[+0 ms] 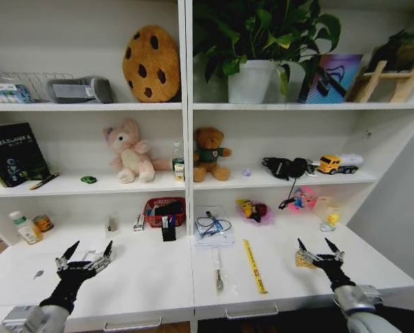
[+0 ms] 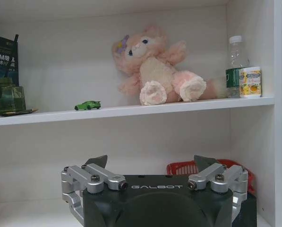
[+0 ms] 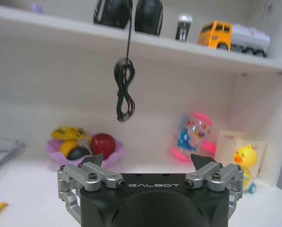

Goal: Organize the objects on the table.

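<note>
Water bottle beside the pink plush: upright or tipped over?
Upright. The water bottle stands cap-up on the shelf, beside the pink plush.

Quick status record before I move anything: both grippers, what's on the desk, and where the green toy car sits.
left gripper: open, above the desk's left part
right gripper: open, above the desk's right part
desk: white; red basket at the back, yellow ruler right of centre
green toy car: on the shelf above the desk, left of the pink plush
held: nothing

Home study — toy-laden shelving (image 1: 186,180)
</note>
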You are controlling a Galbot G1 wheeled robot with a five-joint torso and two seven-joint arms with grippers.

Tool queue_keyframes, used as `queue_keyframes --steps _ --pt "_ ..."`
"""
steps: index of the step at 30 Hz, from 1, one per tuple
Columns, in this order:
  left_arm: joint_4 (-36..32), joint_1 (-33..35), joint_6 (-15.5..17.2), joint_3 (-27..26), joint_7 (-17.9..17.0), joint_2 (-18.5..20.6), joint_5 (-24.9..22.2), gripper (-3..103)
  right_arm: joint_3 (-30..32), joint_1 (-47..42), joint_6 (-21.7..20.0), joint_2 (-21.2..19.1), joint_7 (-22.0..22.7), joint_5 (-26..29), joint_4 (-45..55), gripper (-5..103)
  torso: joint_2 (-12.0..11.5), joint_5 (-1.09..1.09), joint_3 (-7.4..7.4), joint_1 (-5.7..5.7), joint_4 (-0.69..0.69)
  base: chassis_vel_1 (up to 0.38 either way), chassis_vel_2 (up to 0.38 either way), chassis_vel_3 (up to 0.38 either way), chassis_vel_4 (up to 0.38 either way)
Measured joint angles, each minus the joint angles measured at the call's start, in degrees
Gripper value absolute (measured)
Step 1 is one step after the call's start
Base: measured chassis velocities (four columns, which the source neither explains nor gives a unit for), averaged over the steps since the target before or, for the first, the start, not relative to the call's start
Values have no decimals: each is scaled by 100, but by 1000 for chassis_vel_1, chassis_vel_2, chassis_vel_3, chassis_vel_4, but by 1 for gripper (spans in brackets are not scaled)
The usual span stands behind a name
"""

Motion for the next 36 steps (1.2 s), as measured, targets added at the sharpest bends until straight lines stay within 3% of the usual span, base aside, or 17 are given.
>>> queue_keyframes --steps 1,2,4,9,21,27,35,36 --pt "0 0 0 0 0 0 0 100 -65 148 -363 -125 61 55 -137 100 0 -2 0 0 0 0 0 0 0" --pt "0 0 0 0 0 0 0 100 -65 148 -363 -125 61 55 -137 100 0 -2 0 0 0 0 0 0 0" --pt "0 0 0 0 0 0 0 100 -167 346 -801 -287 42 123 -378 100 0 1 0 0 0 0 0 0 0" --pt "0 0 0 0 0 0 0 100 -378 603 -1288 -519 -9 331 -678 100 0 -1 0 0 0 0 0 0 0" --pt "0 0 0 0 0 0 0 100 -788 883 -1575 -556 21 458 -808 103 0 -1 0 0 0 0 0 0 0" --pt "0 0 0 0 -1 0 0 100 -810 867 -1620 -499 97 628 -900 86 0 -1 0 0 0 0 0 0 0" --pt "0 0 0 0 0 0 0 100 -754 820 -1521 -430 133 656 -978 53 0 -1 -1 0 0 0 0 0 0" --pt "0 0 0 0 0 0 0 100 -754 820 -1521 -430 133 656 -978 53 0 -1 -1 0 0 0 0 0 0"
